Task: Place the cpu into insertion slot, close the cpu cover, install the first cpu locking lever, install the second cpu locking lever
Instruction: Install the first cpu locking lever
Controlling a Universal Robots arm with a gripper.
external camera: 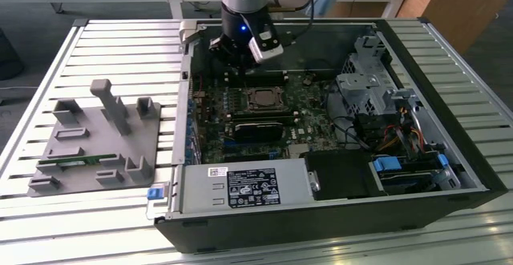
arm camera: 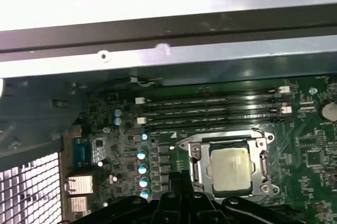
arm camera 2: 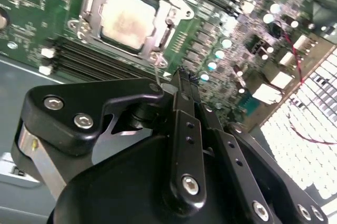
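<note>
Two of four steps look finished. Inside the open case (external camera: 321, 229), over the green board (arm camera: 316, 150), the pincer (arm camera 2: 182, 74) hangs clenched, tip down, just short of the slot (arm camera: 196, 171). The cover (arm camera: 226, 142) lies flat on the slot and frames the cpu (arm camera: 229, 167), which is seated a little ahead of the pincer's tip. Both levers seem left to lock. One thin lever wire (arm camera 2: 157, 68) stands raised right at the tip; whether the pincer pinches it I cannot tell.

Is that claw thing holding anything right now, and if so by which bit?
Nothing, as far as shows: the gripper is shut with nothing between its tips, and the cpu lies apart from it, down on the green board.
</note>
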